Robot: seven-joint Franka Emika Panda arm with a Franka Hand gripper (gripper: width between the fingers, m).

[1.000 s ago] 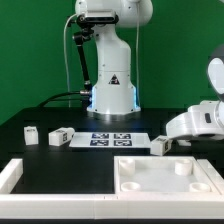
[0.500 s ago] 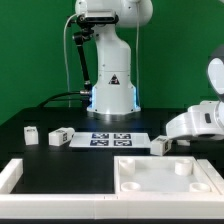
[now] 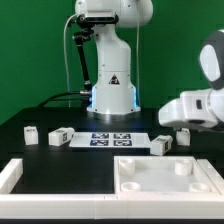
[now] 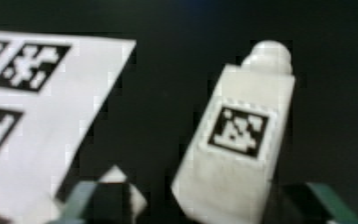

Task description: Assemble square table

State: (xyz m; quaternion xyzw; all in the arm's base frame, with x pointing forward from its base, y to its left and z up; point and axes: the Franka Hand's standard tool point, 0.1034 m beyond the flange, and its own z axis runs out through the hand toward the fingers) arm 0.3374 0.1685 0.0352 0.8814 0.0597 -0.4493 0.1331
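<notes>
Exterior view: the black surface (image 3: 40,152) carries the square table's parts unassembled. The tabletop slab (image 3: 150,183) lies flat in the foreground toward the exterior view's right, round recesses showing in its upper face. Its near and right-hand edges lie inside the picture. Two legs lie well apart from it at the exterior view's left, the outer leg (image 3: 31,133) and the inner leg (image 3: 60,135), each with a dark tag too small to read. A third leg (image 3: 160,144) lies just beside the end of the marker board (image 3: 110,140), between that board and the slab. The white rail frame (image 3: 10,176) is cut off at the lower left corner. The arm's white end section (image 3: 195,108) hangs above the surface at the right; the tool itself is hidden beneath it, and a small white-and-dark shape there cannot be identified. The robot base (image 3: 112,80) stands behind the board. Wrist view: blurred. A tagged leg (image 4: 243,125) lies on the surface beside the marker board (image 4: 43,95), apart from it, its rounded end pointing away from the tool (image 4: 211,198). The tool is unclenched: both fingers (image 4: 105,200) stand either side of the leg's near end with dark gaps between, grasping nothing. Whether this leg is the third leg cannot be confirmed.
</notes>
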